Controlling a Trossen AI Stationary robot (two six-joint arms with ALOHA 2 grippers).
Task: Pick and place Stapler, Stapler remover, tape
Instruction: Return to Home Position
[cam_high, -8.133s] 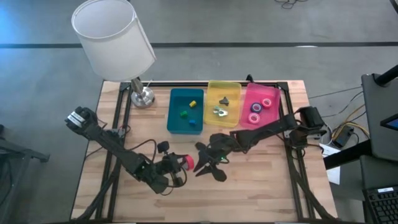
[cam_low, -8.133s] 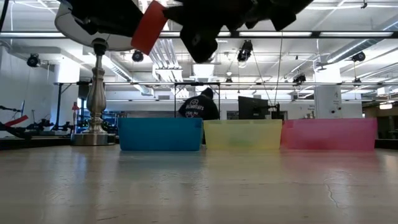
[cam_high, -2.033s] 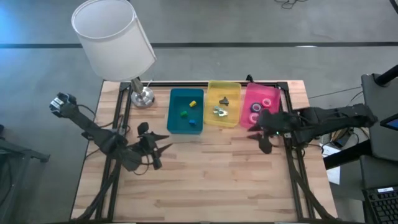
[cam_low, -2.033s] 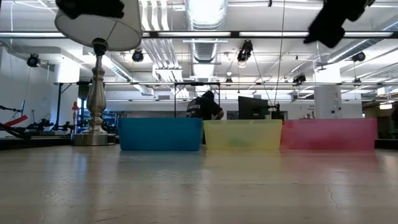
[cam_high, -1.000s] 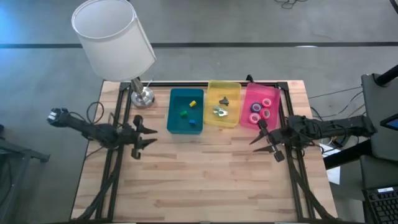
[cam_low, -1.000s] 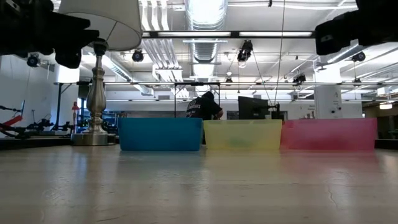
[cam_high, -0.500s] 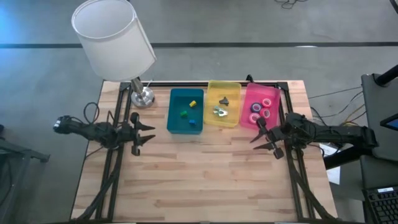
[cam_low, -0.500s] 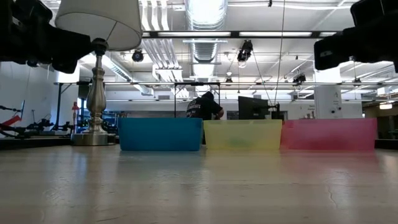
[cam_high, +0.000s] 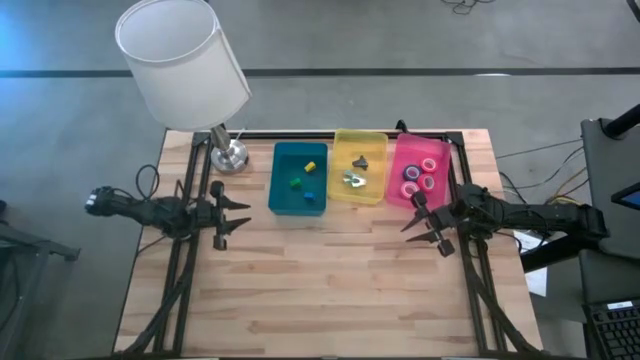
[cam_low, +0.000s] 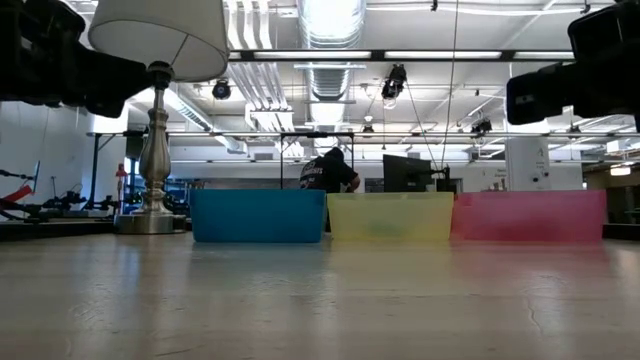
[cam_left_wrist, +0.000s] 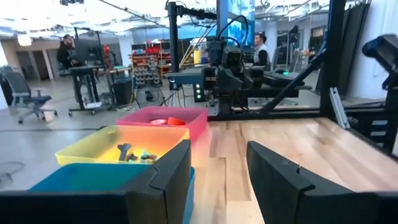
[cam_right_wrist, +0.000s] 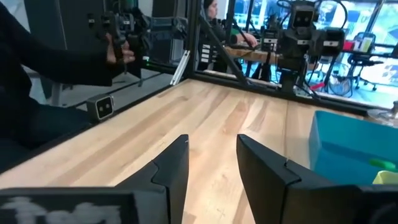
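Three bins stand in a row at the table's far side. The pink bin holds several tape rolls. The yellow bin holds a dark piece and a silvery stapler remover. Small coloured blocks lie in the blue bin; whether any is the stapler, I cannot tell. My left gripper hovers open and empty at the table's left side, pointing level toward the bins. My right gripper hovers open and empty at the right side, just near of the pink bin.
A lamp with a white shade stands on its metal base at the far left corner. Dark frame rails run along the table's left and right sides. Bare wood fills the middle and near part. A person stands beyond the table.
My right gripper has moved to the table's right side, still pointing level and empty. The bins and what lies in them have not moved.
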